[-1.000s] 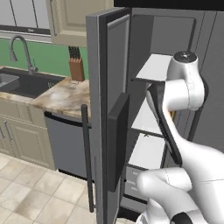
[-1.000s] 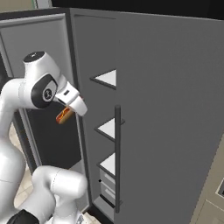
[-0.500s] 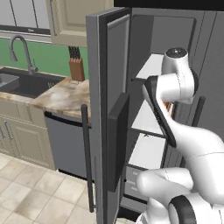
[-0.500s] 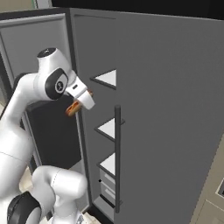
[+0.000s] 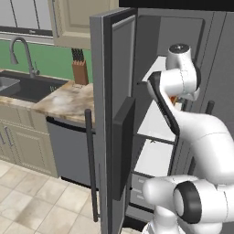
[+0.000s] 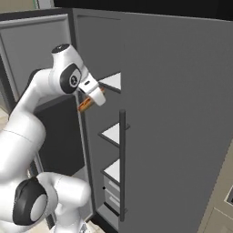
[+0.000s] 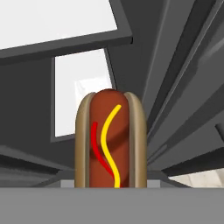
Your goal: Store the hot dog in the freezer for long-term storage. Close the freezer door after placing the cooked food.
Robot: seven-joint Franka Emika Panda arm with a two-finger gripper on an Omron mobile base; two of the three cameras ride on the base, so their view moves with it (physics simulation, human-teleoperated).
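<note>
Right base view has the gripper [image 6: 92, 96] at upper left of centre, clamped on the hot dog [image 6: 85, 104], which juts down-left. A white freezer shelf [image 6: 112, 82] lies just right of it, so I'd guess a rightward reach comes next.

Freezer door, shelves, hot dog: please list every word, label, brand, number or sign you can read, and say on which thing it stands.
None: no readable text stands anywhere.
The freezer door and its black dispenser panel are blank.
The hot dog bears red and yellow sauce squiggles, not letters.
</note>
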